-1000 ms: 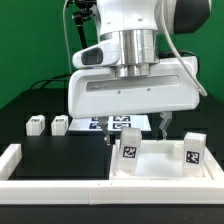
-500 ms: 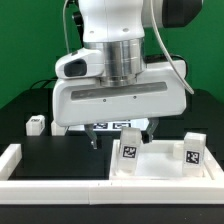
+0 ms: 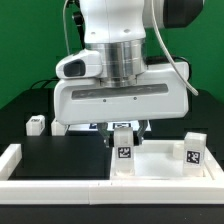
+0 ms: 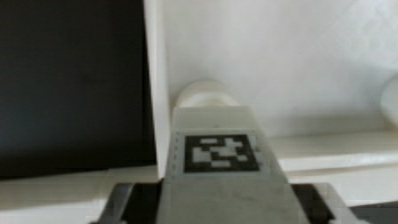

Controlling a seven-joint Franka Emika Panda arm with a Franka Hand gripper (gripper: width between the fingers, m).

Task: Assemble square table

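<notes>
The square table's white slab (image 3: 155,165) lies at the front of the exterior view's right, and it also fills much of the wrist view as a white slab (image 4: 329,110). Two tagged white legs stand on it. My gripper (image 3: 125,134) has come down over the left leg (image 3: 124,153) and is closing on it. In the wrist view the tagged leg (image 4: 219,150) sits between the two fingers (image 4: 134,202), with the gripper (image 4: 219,203) closing against its sides. The other leg (image 3: 192,150) stands free at the slab's right.
A loose small white leg block (image 3: 36,124) lies on the black table (image 3: 60,150) at the exterior view's left. The long white border rail (image 3: 20,160) runs along the left and front. The arm's wide white body (image 3: 120,100) hides the back of the table.
The jaws stood wide open either side of the left leg and are now narrowing onto it. The arm's body shifted toward the exterior view's left a second ago, then stayed.
</notes>
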